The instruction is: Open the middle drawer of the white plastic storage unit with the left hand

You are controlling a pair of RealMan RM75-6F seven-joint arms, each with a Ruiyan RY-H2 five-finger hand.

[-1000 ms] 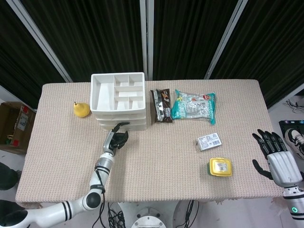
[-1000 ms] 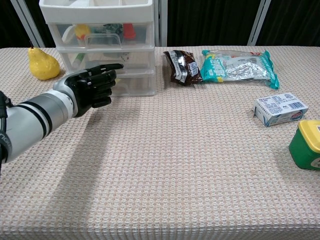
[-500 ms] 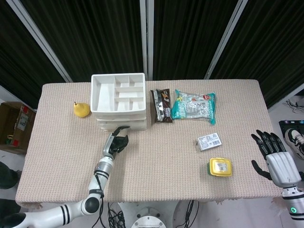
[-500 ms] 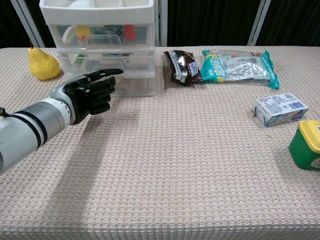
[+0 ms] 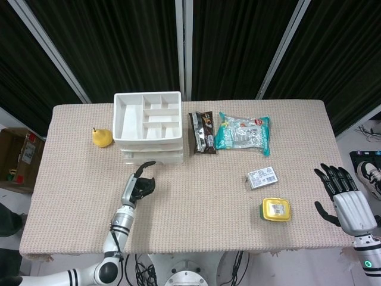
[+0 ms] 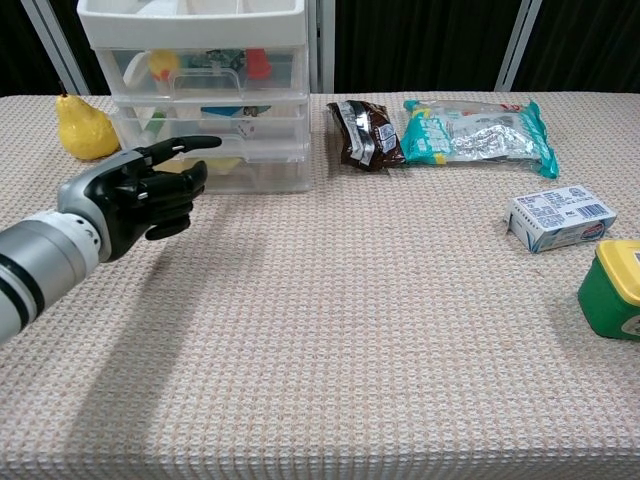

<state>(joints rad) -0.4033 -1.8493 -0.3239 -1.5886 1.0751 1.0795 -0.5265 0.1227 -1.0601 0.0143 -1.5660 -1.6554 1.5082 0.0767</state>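
Observation:
The white plastic storage unit (image 5: 149, 122) stands at the back left of the table, its three clear drawers stacked under a divided top tray. In the chest view the middle drawer (image 6: 250, 118) sticks out a little past the other two fronts. My left hand (image 5: 139, 187) hovers in front of the unit (image 6: 205, 100) and a little to its left, apart from it. That hand (image 6: 135, 190) has its fingers curled in, one digit pointing toward the drawers, and it holds nothing. My right hand (image 5: 348, 199) hangs beyond the table's right edge with its fingers spread.
A yellow pear (image 6: 85, 128) lies left of the unit. Right of the unit lie a brown snack packet (image 6: 367, 133) and a teal bag (image 6: 478, 130). A small white box (image 6: 559, 217) and a green tub with a yellow lid (image 6: 612, 290) sit near the right edge.
My left hand has drawn back from the drawer fronts, toward me and to the left. The middle drawer has come out a little. The right hand has stayed put.

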